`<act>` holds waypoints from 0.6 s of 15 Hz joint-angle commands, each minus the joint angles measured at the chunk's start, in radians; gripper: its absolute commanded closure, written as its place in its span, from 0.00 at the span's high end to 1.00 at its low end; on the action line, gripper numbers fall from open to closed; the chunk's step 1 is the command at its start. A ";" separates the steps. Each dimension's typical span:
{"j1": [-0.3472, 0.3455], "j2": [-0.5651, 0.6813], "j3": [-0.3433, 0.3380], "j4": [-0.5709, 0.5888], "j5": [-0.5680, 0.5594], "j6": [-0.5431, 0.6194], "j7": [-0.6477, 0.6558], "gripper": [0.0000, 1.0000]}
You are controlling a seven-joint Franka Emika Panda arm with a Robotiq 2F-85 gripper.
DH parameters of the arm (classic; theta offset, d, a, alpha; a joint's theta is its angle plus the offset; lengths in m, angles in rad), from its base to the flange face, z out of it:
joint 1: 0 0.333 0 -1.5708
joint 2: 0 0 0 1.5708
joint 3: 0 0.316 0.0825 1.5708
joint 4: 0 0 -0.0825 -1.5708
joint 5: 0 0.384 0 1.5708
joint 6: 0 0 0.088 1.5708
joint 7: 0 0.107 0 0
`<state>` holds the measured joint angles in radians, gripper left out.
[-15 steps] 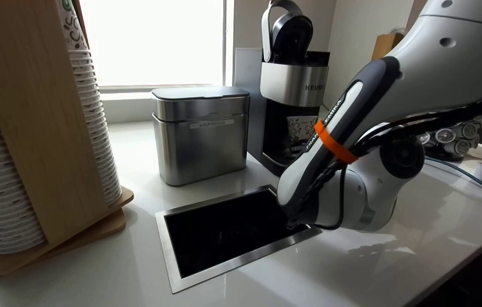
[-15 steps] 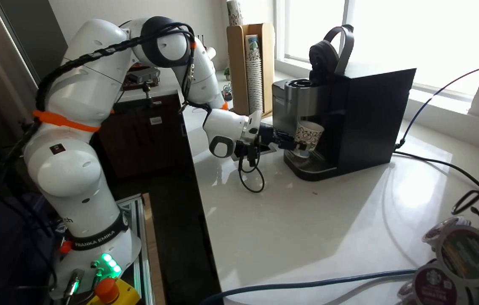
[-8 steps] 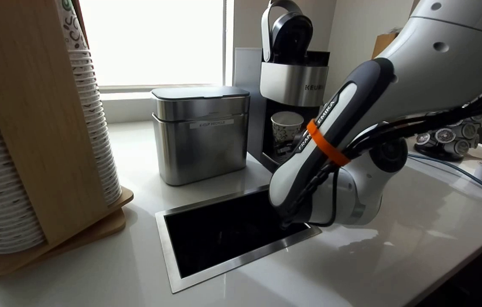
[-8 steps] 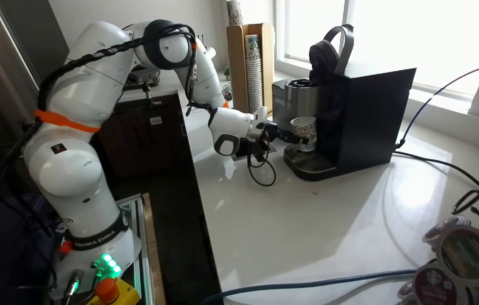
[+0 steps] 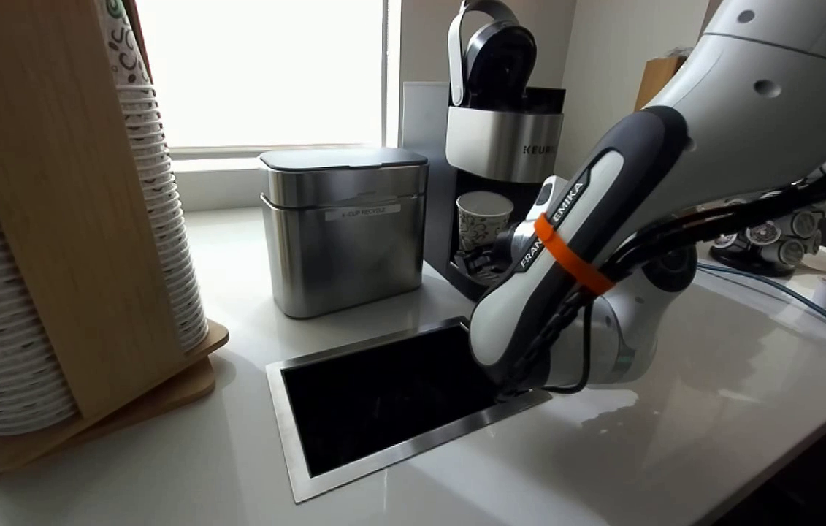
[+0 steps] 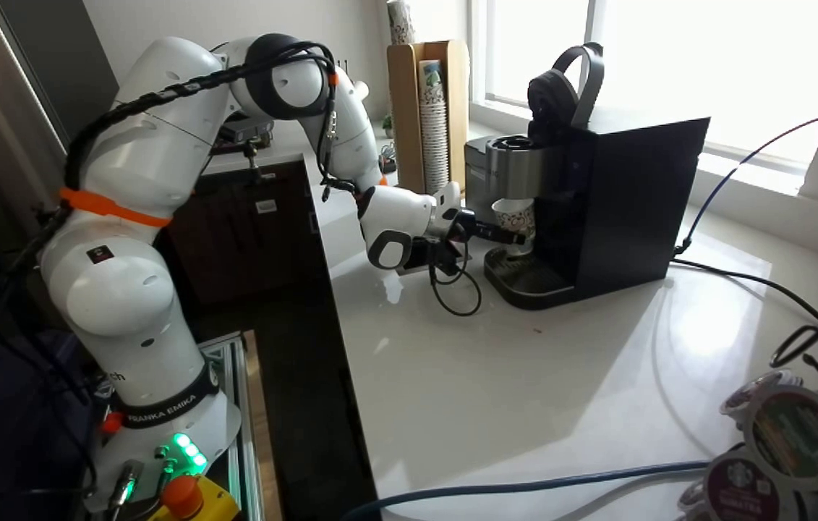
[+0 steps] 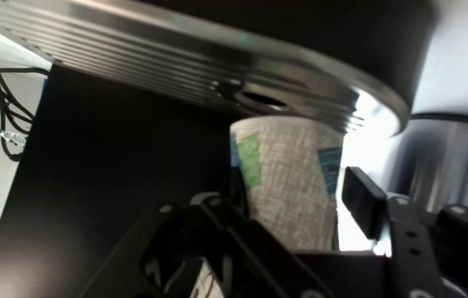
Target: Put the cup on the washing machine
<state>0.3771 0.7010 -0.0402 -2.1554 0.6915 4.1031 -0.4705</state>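
Gripper (image 7: 298, 190) with jaws parted around the cup (image 7: 285, 161), a gap beside one pad (image 7: 362, 203) visible only in wrist view

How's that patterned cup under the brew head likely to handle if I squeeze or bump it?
The cup looks papery, so a hard squeeze would probably dent it. It narrows toward the bottom, so a bump near the rim might tip it. Only pale inner wall shows inside, so it's likely light, though its floor is hidden.

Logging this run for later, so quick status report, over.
Black gripper: straddling patterned whitish paper cup, grip unclear. Cup: roughly upright in tall black-and-silver coffee maker, seating unclear. Possible snag: steel brew head above rim.
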 commanded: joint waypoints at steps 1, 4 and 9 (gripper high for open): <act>-0.007 -0.015 0.020 -0.027 -0.075 -0.020 0.051 0.35; 0.001 -0.030 0.027 -0.054 -0.025 0.009 0.075 0.27; -0.008 -0.020 0.057 -0.086 0.074 0.119 0.199 0.23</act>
<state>0.3760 0.6810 -0.0060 -2.1990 0.7004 4.1507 -0.3403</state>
